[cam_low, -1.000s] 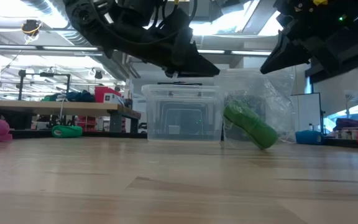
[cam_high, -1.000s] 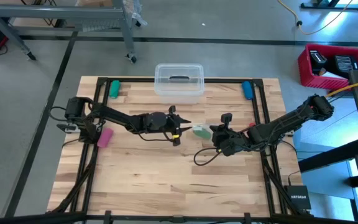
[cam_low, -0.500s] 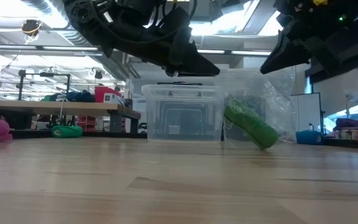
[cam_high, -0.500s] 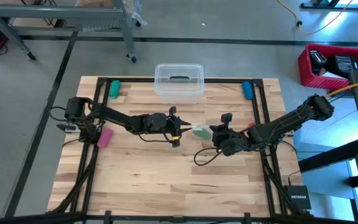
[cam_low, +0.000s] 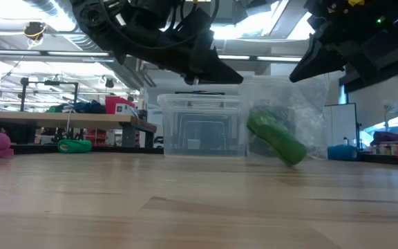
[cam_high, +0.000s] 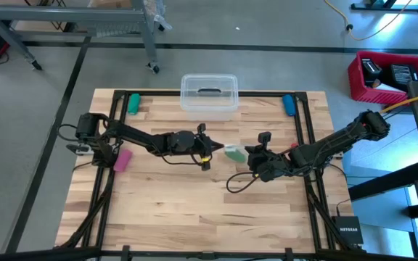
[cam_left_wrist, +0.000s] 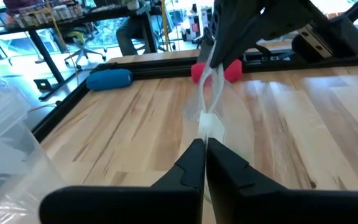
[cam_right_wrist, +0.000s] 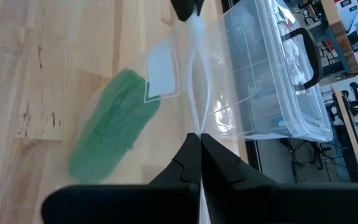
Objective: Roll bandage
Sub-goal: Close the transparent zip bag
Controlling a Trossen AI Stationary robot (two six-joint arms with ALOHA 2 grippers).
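Just in front of the clear lidded box (cam_high: 209, 95), near the middle of the wooden surface (cam_high: 194, 210), a small clear plastic bag (cam_right_wrist: 185, 81) is held up between the two grippers. The left gripper (cam_high: 210, 149) is pressed together on one edge of the bag, and the right gripper (cam_high: 251, 155) is pinched shut on the opposite edge, so the plastic is stretched between them. Inside the bag a green bandage (cam_low: 276, 139) is seen as a tilted roll, hanging low with its lower end close to the surface; whether it touches cannot be told.

Against the rear edge, to the left of the box, a green roll (cam_high: 133, 103) is laid, and to the right of the box a blue roll (cam_high: 288, 104). Well to the left of the box, near the left arm's base, a pink roll (cam_high: 123, 160) is placed. A black cable (cam_high: 239, 181) hangs in a loop from the right arm's wrist. Forward of the box and the grippers, the broad front part of the surface is left open to its front edge.
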